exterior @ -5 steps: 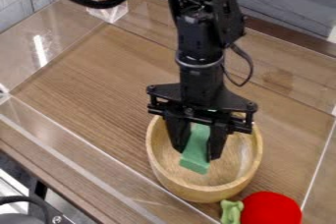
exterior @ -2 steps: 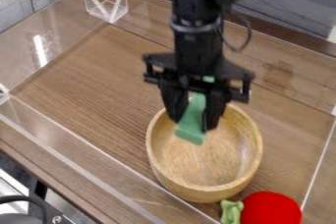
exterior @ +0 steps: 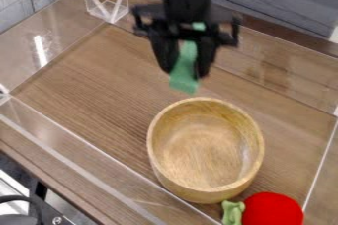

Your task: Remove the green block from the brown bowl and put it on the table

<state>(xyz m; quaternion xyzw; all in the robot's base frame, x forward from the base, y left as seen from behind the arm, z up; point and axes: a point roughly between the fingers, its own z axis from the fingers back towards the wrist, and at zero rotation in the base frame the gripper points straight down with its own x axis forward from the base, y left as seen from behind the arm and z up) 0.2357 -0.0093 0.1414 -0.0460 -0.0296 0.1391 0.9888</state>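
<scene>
My gripper [exterior: 187, 63] hangs from the black arm, pointing down, and is shut on the green block [exterior: 185, 68]. The block is held in the air, above and to the upper left of the brown bowl [exterior: 205, 150]. The image of arm and block is motion-blurred. The wooden bowl sits on the table [exterior: 93, 81] near the front right, with nothing showing inside it.
A red strawberry-like toy [exterior: 268, 211] with green leaves lies at the front right, beside the bowl. Clear acrylic walls [exterior: 40, 120] fence the table on all sides. A small clear stand [exterior: 106, 4] sits at the back left.
The gripper has lifted the green block out of the bowl and carried it up and toward the back left. The bowl has stayed in place.
</scene>
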